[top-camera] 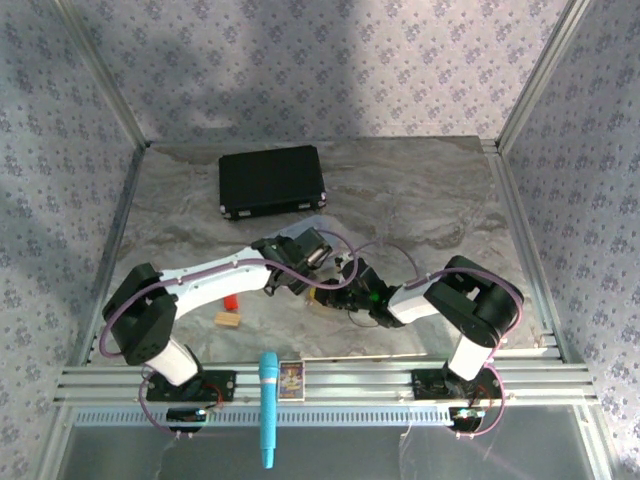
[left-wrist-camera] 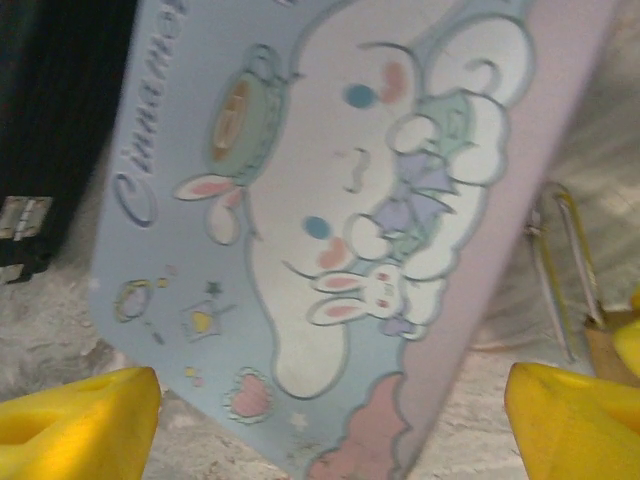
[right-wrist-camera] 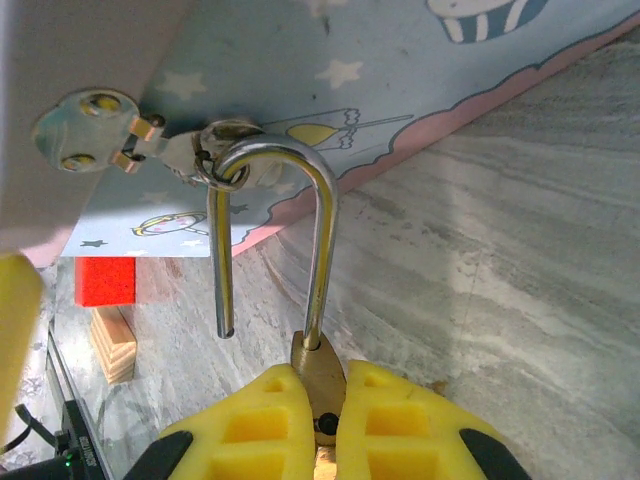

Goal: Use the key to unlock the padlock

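Tightly on the brass padlock (right-wrist-camera: 313, 364), yellow right jaws; curved silver shackle (right-wrist-camera: 326, 230) free-ended; left jaws wide apart.

top: overhead, looking down on table (top-camera: 430, 190) | wrists: close-up, both on blue tin (left-wrist-camera: 300, 200)

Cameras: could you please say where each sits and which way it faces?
Top external: overhead, behind the robot, looking down at the table; both arms show.
Left wrist: on the left arm, facing the blue tin; left hand open.
Right wrist: on the right arm, facing the padlock pinched by the right hand.
Both wrist views share the tin.
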